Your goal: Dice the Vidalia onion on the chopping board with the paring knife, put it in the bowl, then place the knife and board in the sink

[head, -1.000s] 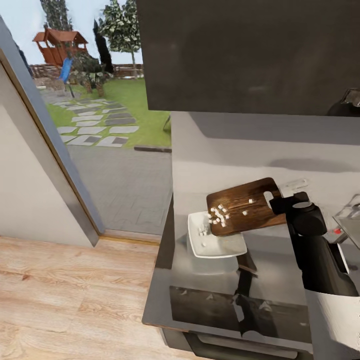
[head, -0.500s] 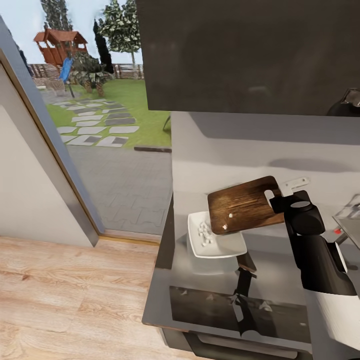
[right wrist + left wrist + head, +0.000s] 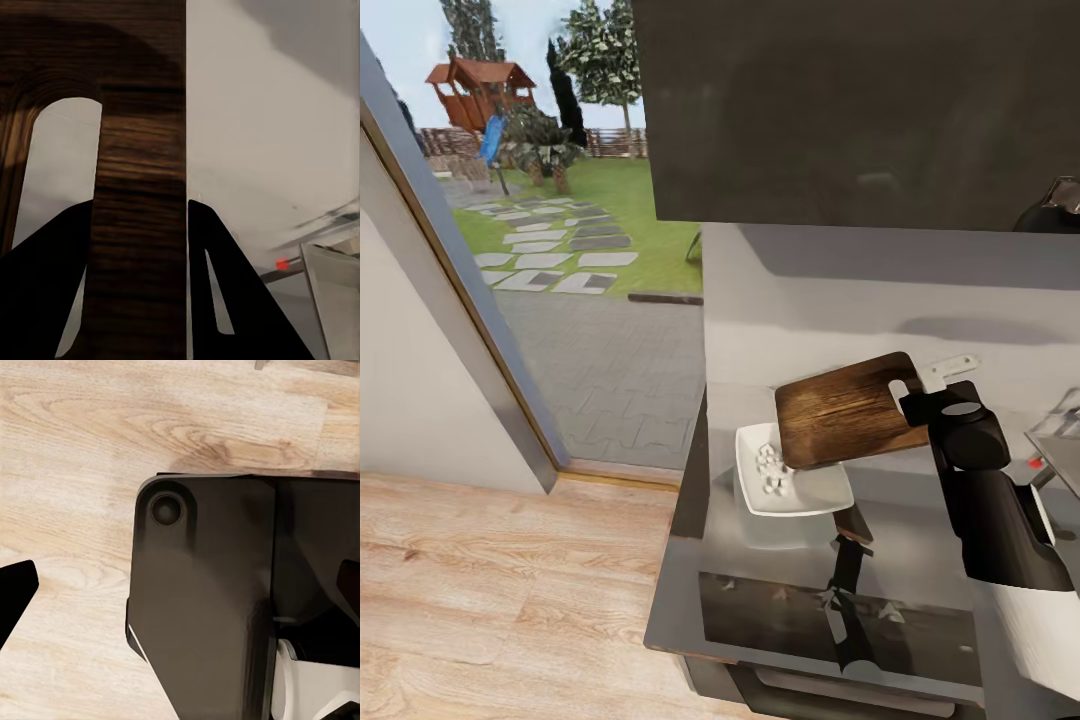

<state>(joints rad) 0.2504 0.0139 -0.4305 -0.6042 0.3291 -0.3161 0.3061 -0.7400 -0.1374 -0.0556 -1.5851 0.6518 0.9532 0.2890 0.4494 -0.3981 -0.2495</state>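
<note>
Gone from the dark brown wooden chopping board (image 3: 845, 412) are the last white onion pieces that dotted it a second ago; its face is bare now, and the diced onion (image 3: 770, 470) sits heaped in the shallow white square bowl (image 3: 815, 492) below. Board and arm have hardly shifted in that time.

From where I stand, the board hangs tilted above the glossy grey countertop (image 3: 760, 600), its low end over the bowl's far rim and its slot-handle end raised toward the black right gripper (image 3: 922, 398). That gripper clamps the board at the handle: in the right wrist view its two dark fingers (image 3: 45, 292) sit on either side of the wood strip beside the slot of the board (image 3: 139, 225), pressed against it.

The bowl rests on the countertop near its left edge, close to the grey wall. A small red spot (image 3: 1035, 463) shows at the right edge by a grey metal corner, perhaps the sink's tap knob, though too little is visible to be sure. A thin dark shape (image 3: 857, 541) shows on the counter just beside the bowl; it is my arm's reflection.

The left wrist view looks down past the robot's dark base (image 3: 202, 600) onto the light wooden plank floor (image 3: 67, 457); one dark fingertip (image 3: 13, 592) sits at each side edge of the frame, and that claw is spread wide.
</note>
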